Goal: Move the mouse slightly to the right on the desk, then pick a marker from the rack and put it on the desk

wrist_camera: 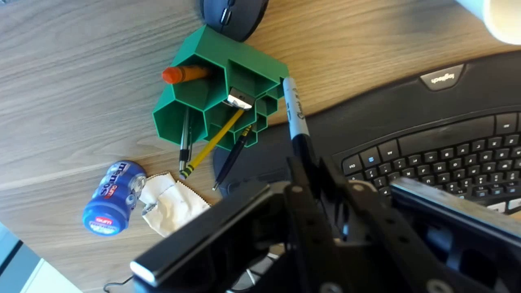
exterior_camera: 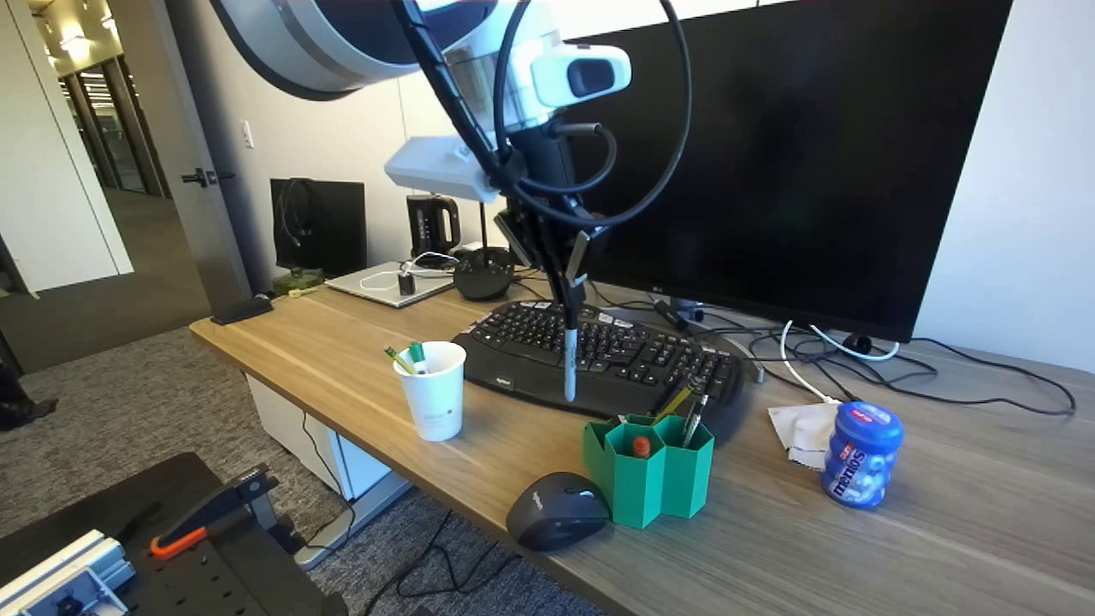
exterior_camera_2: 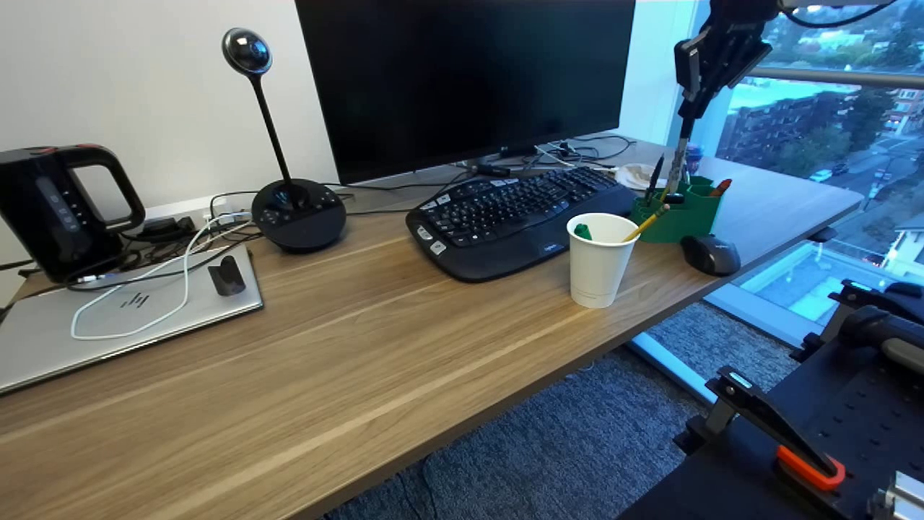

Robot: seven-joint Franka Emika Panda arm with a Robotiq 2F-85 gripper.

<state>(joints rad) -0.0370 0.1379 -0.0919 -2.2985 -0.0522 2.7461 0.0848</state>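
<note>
Gripper (wrist_camera: 312, 167) pinches the marker (wrist_camera: 295, 108), long axis near upright, above and just beside the rack (wrist_camera: 244, 59); desk (wrist_camera: 61, 81) below.

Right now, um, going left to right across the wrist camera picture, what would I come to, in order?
Blue Mentos gum bottle → green rack with pens → marker held by the gripper → white cup, cut off at the picture's corner.
</note>
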